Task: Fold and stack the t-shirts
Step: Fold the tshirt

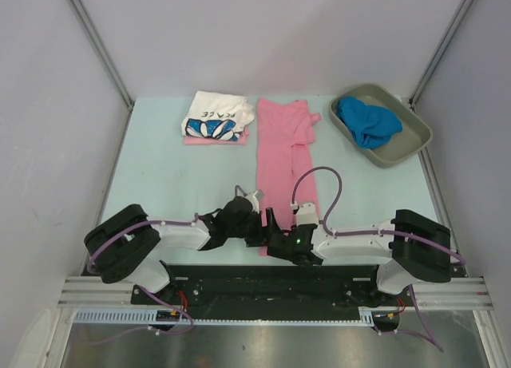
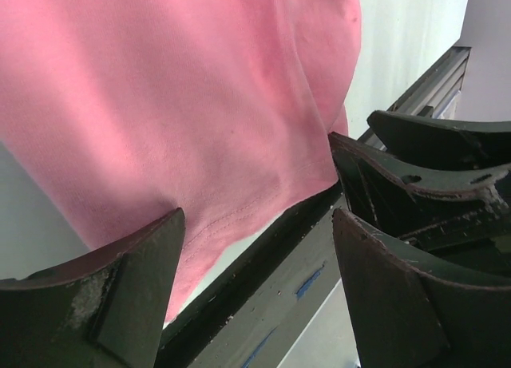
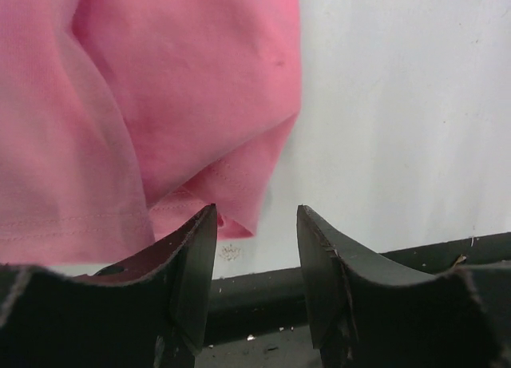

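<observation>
A pink t-shirt (image 1: 281,156) lies folded into a long strip down the middle of the table. My left gripper (image 1: 257,224) is open at the left corner of the strip's near end. In the left wrist view (image 2: 255,280) the pink hem (image 2: 215,224) lies between the jaws. My right gripper (image 1: 276,234) is open at the same near end. Its jaws in the right wrist view (image 3: 255,216) stand just right of the hem corner (image 3: 231,196). A folded white flower-print shirt (image 1: 214,116) lies on another folded pink one (image 1: 215,140) at the back left. A blue shirt (image 1: 366,120) lies bunched in the tray.
The grey-olive tray (image 1: 403,144) stands at the back right. The black base rail (image 1: 263,276) runs along the table's near edge, right behind both grippers. The right gripper's black fingers (image 2: 431,176) show close by in the left wrist view.
</observation>
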`<act>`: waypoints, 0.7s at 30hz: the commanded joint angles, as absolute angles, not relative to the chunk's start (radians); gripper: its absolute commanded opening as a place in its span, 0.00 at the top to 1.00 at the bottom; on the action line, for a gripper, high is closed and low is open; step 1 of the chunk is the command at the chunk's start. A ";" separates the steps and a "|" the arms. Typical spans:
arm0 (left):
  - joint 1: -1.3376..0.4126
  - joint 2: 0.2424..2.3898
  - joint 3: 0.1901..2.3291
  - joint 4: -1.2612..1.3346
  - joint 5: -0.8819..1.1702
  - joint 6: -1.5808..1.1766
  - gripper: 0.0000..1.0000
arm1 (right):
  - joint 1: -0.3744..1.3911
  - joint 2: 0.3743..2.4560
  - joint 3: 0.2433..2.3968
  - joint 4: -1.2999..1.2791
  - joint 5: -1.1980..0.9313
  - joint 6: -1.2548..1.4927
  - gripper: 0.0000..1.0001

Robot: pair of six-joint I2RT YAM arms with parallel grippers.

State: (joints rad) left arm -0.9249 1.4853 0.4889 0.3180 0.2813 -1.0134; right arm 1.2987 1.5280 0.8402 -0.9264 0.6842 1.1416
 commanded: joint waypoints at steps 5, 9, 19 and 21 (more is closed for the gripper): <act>-0.936 1.480 0.428 0.239 0.261 -1.015 0.18 | 1.243 1.571 0.847 -0.931 0.750 1.154 0.51; -0.937 1.473 0.420 0.242 0.259 -1.014 0.18 | 1.233 1.554 0.825 -0.968 0.755 1.192 0.51; -0.936 1.473 0.413 0.255 0.258 -1.017 0.18 | 1.353 1.508 0.810 -1.097 0.704 1.342 0.51; -0.936 1.476 0.413 0.259 0.261 -1.020 0.18 | 1.388 1.512 0.811 -1.111 0.687 1.376 0.51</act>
State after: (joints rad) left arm -0.9253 1.4647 0.4507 0.3557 0.2821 -1.0218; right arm 1.3350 1.5349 0.8154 -1.0393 0.6842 1.2663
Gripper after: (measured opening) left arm 0.821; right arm 0.489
